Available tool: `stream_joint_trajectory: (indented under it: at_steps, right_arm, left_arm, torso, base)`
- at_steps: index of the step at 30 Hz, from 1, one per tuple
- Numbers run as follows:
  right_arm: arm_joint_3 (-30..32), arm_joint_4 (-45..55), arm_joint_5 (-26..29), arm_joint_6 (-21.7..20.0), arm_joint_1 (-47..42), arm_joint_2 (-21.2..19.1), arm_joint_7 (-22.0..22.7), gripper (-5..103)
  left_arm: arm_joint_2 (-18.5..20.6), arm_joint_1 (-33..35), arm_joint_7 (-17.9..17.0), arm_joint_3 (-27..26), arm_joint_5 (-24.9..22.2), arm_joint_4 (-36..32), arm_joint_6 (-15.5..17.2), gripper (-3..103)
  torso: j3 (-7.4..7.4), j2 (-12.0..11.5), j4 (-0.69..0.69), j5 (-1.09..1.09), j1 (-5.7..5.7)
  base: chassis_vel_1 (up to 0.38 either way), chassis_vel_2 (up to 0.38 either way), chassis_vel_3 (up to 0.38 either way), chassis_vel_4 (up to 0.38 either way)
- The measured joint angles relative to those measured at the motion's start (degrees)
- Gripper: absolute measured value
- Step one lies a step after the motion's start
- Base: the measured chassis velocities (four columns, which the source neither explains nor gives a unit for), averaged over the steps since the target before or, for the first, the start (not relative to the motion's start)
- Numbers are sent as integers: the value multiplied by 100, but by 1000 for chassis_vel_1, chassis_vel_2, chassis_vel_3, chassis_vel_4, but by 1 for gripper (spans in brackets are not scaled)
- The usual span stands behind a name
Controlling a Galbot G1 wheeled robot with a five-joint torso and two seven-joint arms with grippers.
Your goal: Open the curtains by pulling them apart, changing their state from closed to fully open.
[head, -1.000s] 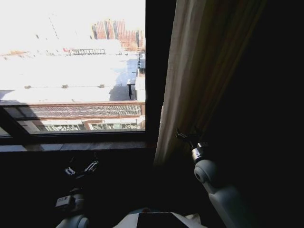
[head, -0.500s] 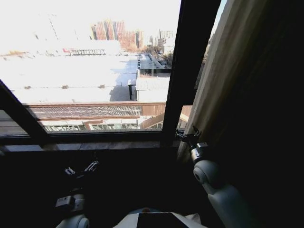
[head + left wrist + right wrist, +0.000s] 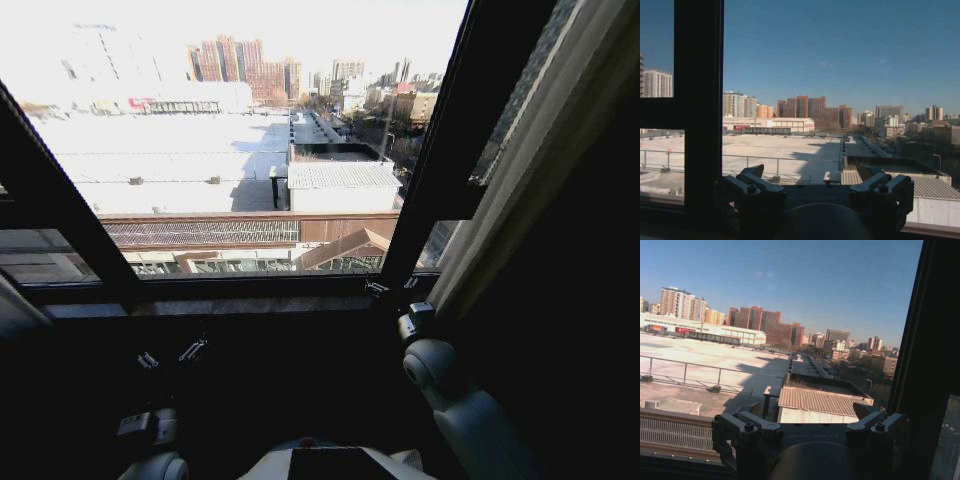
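The right curtain point(image 3: 540, 170), a cream pleated panel, hangs drawn aside at the right of the window and slants up toward the top right corner. My right gripper point(image 3: 392, 287) is at sill height just left of its lower edge, apart from the fabric. In the right wrist view this gripper point(image 3: 807, 410) is open, with only the glass and rooftops between its fingers. My left gripper point(image 3: 170, 355) is low in the dark below the sill. The left wrist view shows that gripper point(image 3: 810, 172) open and holding nothing.
Dark window-frame bars point(image 3: 440, 160) cross the glass, one by the right gripper and one slanting at the left point(image 3: 60, 220). The sill point(image 3: 250, 305) runs below the pane. The bars also stand close in the wrist views point(image 3: 935, 365) point(image 3: 697, 100).
The right curtain now sits much farther right and more glass is uncovered. The window bars have also shifted right in the picture. My right gripper, earlier against the curtain's fold, is now clear of it.
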Motion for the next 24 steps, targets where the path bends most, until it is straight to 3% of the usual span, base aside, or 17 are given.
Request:
stream_joint_trajectory:
  at_steps: [24]
  right_arm:
    - [-40, -1, -77, 15, -29, 55, -9, 100]
  left_arm:
    - [-12, 65, 8, -11, 4, -17, -19, 100]
  torso:
    - [0, 0, 0, 0, 0]
  base:
    - [358, 352, -352, -356]
